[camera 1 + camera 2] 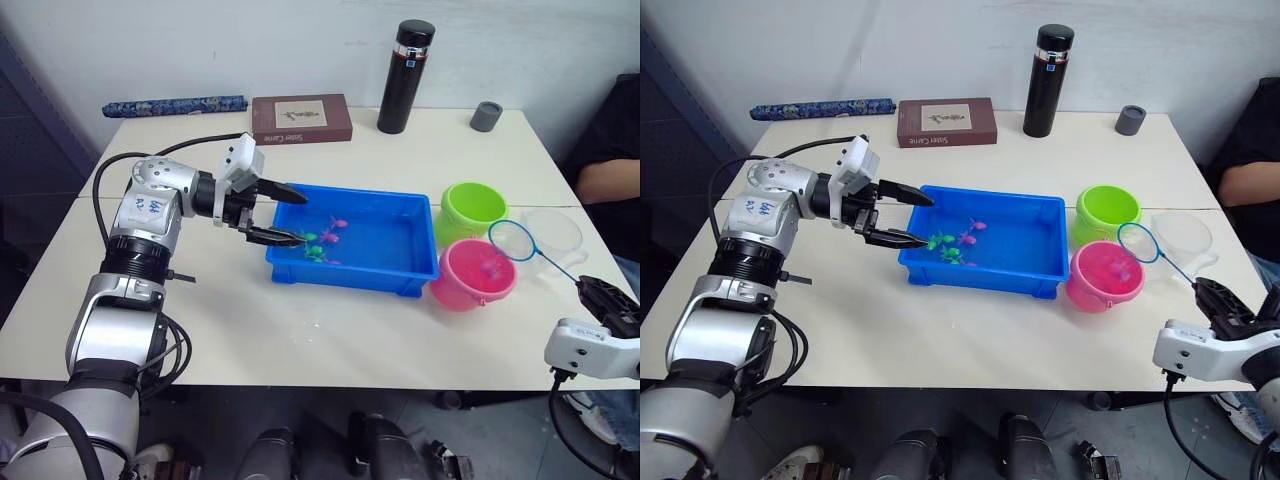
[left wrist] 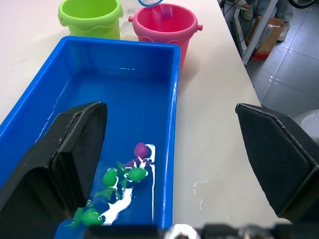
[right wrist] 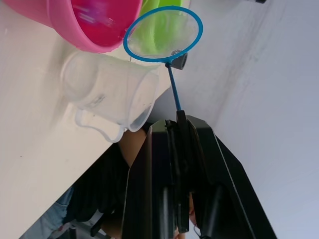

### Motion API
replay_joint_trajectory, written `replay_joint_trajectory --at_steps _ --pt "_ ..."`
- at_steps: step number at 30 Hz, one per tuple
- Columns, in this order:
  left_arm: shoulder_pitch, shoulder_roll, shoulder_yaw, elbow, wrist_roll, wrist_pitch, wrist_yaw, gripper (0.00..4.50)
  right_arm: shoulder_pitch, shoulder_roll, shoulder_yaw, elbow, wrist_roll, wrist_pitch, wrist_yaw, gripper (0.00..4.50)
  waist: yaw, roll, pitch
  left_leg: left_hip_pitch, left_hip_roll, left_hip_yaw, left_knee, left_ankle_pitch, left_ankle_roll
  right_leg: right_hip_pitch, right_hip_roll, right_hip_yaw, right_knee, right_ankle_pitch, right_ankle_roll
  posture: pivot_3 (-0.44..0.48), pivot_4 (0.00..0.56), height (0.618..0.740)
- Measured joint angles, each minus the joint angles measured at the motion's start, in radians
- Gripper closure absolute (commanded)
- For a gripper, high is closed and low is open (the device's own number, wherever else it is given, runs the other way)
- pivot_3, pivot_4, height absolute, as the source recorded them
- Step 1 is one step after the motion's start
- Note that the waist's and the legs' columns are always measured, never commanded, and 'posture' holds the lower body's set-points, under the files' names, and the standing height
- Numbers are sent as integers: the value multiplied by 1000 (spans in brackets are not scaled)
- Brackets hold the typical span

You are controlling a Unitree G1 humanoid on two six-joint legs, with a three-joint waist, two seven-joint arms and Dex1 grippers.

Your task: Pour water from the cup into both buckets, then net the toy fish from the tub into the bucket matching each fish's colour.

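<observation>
Two buckets (image 1: 472, 240); several toy fish (image 2: 122, 179)

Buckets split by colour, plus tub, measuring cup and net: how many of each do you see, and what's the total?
Green bucket: 1
Pink bucket: 1
Tub: 1
Measuring cup: 1
Net: 1
Total: 5

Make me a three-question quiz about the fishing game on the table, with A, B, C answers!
1. Where are the toy fish?
A. In the tub
B. In the pink bucket
C. On the book

2. What colour is the net rim?
A. Red
B. Light blue
C. Yellow

3. What is the left gripper doing?
A. Squeezing a fish
B. Holding the cup
C. Open, at the tub's end

Answers: 1 A, the fish lie in the tub's water. 2 B, the hoop is blue. 3 C, its fingers are spread with nothing between them.
</observation>
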Motion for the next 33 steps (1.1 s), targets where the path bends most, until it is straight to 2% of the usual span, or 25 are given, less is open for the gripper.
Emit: replay_joint_trajectory --at_steps 8,12,17,20,24,29,33 --pt "0 1 0 -1 0 3 0 56 2 47 0 19 -16 -62 -39 4500 -1 0 0 0 0 0 0 0 0 0 0 0 0 0 0 0 150 740" --pt "8 7 10 -5 -3 11 13 56 -135 25 14 20 149 18 59 4500 -10 0 0 2 0 1 0 0 0 1 0 2 2 0 0 0 150 740" --pt "54 36 65 -33 -7 28 84 56 -446 -64 116 23 422 250 231 4500 -24 0 0 2 1 1 0 1 0 0 -1 1 4 0 -1 0 150 740" --pt "108 100 95 -68 -8 57 108 56 -572 -90 200 26 551 396 312 4500 -27 0 0 3 2 1 0 1 0 0 0 1 4 -1 -1 0 150 740" --pt "205 174 146 -129 -8 107 169 56 -746 -85 375 31 739 728 397 4500 -25 0 0 2 2 0 1 1 0 0 -2 1 5 -1 -1 0 150 740" --pt "291 211 201 -259 -38 192 253 56 -941 -62 489 59 909 1079 407 4500 -12 0 0 0 1 -3 2 0 0 -1 -4 0 4 -1 -1 0 150 740" --pt "346 225 243 -357 -63 244 304 56 -1038 -57 547 115 969 1216 384 4500 -4 0 0 0 1 -4 2 0 -1 -1 -4 -1 3 -1 -1 0 150 740"
